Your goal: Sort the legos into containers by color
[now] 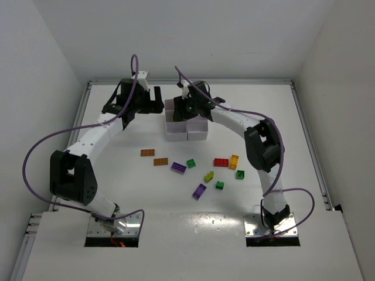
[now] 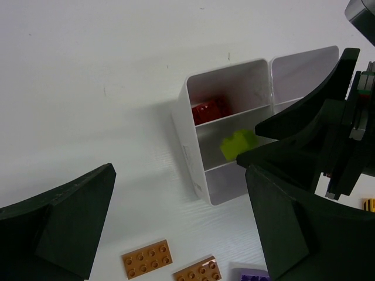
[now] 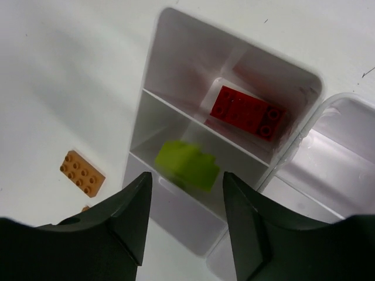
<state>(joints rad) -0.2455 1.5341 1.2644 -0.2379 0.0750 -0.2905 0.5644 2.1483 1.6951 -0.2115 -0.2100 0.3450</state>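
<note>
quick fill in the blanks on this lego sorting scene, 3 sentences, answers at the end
1. In the containers, the brick in the compartment next to the lime brick is ___.
2. The leftmost loose brick on the table is ___.
3. The right gripper hangs over the containers with its jaws ___.

Missing words: red; orange; open
</note>
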